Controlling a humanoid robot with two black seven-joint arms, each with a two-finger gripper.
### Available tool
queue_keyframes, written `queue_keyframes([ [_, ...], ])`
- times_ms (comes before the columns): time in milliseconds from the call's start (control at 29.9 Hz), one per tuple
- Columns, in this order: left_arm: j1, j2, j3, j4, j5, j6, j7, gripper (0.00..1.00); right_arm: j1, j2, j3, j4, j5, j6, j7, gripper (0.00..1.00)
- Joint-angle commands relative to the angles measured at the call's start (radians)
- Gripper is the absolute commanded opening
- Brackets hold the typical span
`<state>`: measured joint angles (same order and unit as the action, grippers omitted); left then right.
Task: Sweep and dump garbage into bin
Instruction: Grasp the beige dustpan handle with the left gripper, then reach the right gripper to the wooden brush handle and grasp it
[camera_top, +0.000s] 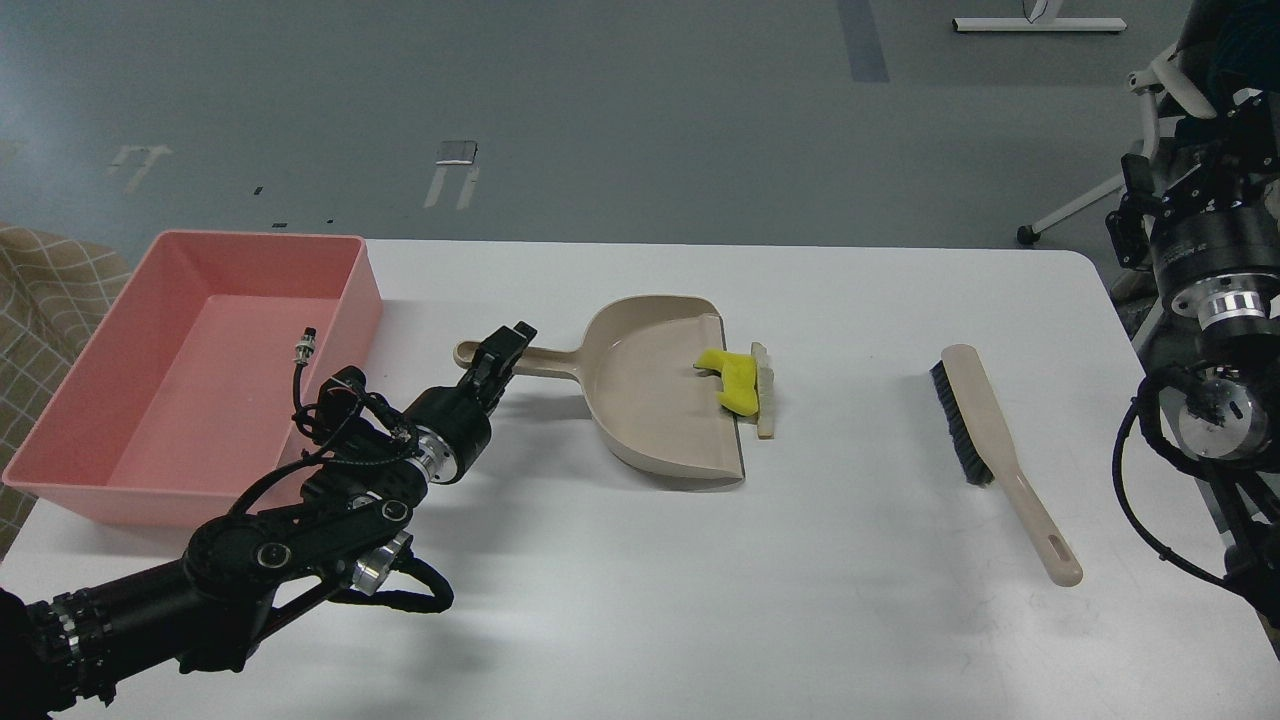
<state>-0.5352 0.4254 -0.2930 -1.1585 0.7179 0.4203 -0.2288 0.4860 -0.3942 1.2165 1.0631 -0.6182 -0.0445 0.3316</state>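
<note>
You can see small writing on the right gripper's black housing. The pink bin (200, 370) sits on the left of the table (700, 600) — nothing lies in it. The garbage (742, 385) lies at the dustpan (655, 390) lip. Your left gripper (503, 355) is at the dustpan handle — you cannot tell if it grips. The brush (985, 440) lies to the right, well apart. The right gripper is at the right edge of the view.

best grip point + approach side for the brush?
Grip the brush by its bare handle, near the slotted end closest to me, away from the black bristles along its left edge. It lies flat on the table, handle running toward the right side, so come from above with the right arm, fingers across the narrow handle.
</note>
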Motion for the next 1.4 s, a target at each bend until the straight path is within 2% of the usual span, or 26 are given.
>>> queue_keyframes([
  [0,0.0,-0.001,0.0,0.0,0.002,-0.003,0.011,0.0,0.0,0.0,0.0,0.0,0.0,0.0,0.0,1.0],
  [134,0.0,-0.001,-0.006,0.0,0.002,-0.003,0.046,0.0,0.0,0.0,0.0,0.0,0.0,0.0,0.0,1.0],
  [401,-0.011,-0.001,-0.029,-0.001,0.002,-0.008,0.048,0.0,0.0,-0.011,-0.003,0.005,0.0,0.012,-0.003,1.0],
  [501,-0.025,0.003,-0.031,-0.001,0.0,-0.008,0.048,0.0,0.0,-0.053,-0.023,0.011,0.0,0.025,-0.02,1.0],
  [668,-0.032,0.004,-0.031,-0.003,-0.002,-0.008,0.048,0.0,0.002,-0.211,-0.165,0.063,0.0,0.092,-0.086,1.0],
  [735,-0.032,0.001,-0.031,-0.001,-0.002,-0.008,0.048,0.0,0.003,-0.326,-0.271,0.125,-0.002,0.098,-0.111,1.0],
  [868,-0.032,-0.005,-0.031,-0.001,0.0,-0.008,0.048,0.0,0.009,-0.474,-0.417,0.23,-0.003,0.098,-0.114,1.0],
  [1002,-0.034,-0.014,-0.031,-0.003,0.002,-0.008,0.048,0.0,0.012,-0.656,-0.581,0.401,-0.028,0.098,-0.114,1.0],
  [1102,-0.037,-0.016,-0.031,-0.003,0.002,-0.008,0.048,0.0,0.006,-0.742,-0.649,0.49,-0.104,0.098,-0.114,1.0],
  [1202,-0.037,-0.016,-0.031,-0.001,0.002,-0.009,0.046,0.0,0.002,-0.807,-0.719,0.569,-0.236,0.098,-0.115,0.99],
  [1369,-0.037,-0.016,-0.031,-0.001,0.002,-0.009,0.046,0.0,0.003,-0.842,-0.81,0.589,-0.369,0.1,-0.114,1.0],
])
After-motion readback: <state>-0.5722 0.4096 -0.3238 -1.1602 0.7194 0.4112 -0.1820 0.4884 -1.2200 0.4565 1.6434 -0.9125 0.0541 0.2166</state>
